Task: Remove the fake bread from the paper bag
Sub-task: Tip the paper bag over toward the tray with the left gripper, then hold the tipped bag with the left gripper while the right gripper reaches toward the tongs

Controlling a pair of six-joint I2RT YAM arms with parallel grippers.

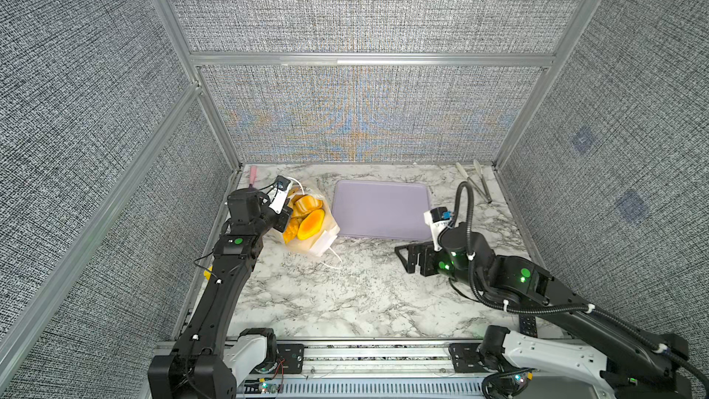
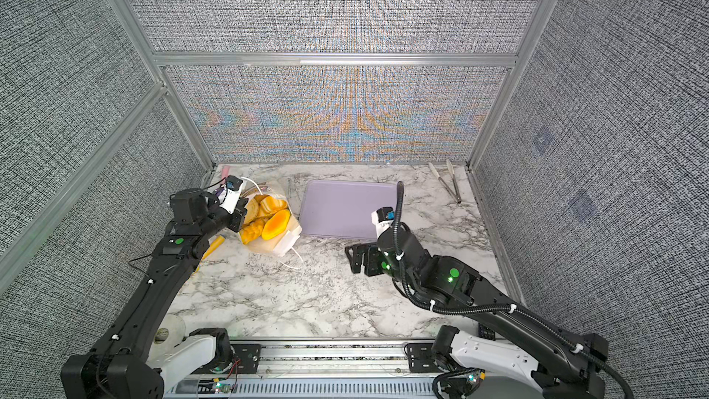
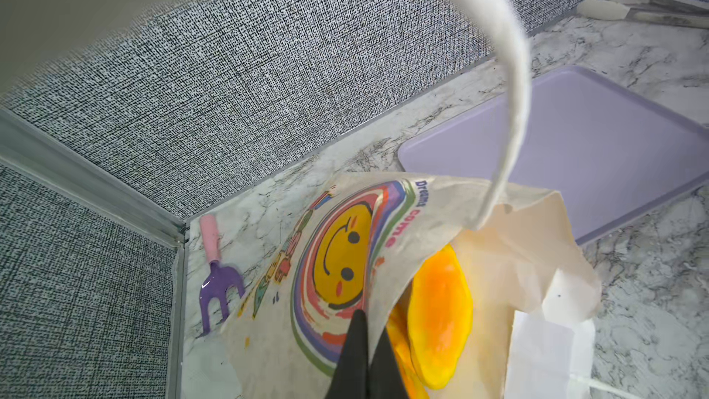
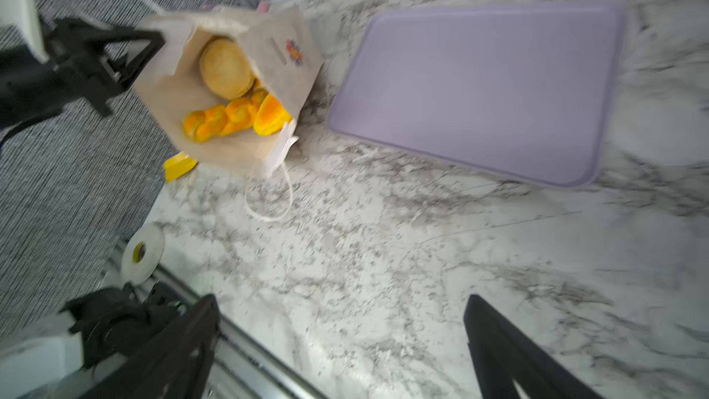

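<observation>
The paper bag [image 1: 303,250] [image 2: 264,249] lies tilted at the back left of the marble table, with its mouth open towards the front. Inside it the fake bread [image 1: 307,216] [image 2: 270,220] shows glossy and golden-orange. A braided stick [image 4: 226,120], a round bun [image 4: 226,67] and an orange loaf [image 3: 437,312] can be told apart. My left gripper [image 1: 283,220] [image 3: 364,339] is shut on the bag's printed wall [image 3: 345,262] at the rim. My right gripper [image 1: 403,259] [image 4: 341,297] hangs open and empty over bare table, right of the bag.
An empty lilac tray [image 1: 380,209] [image 4: 479,90] lies right of the bag. Tongs [image 1: 475,182] rest at the back right. A purple toy rake [image 3: 218,289] sits in the back left corner. A yellow shovel [image 2: 215,245] and a tape roll [image 2: 170,330] lie near the left arm.
</observation>
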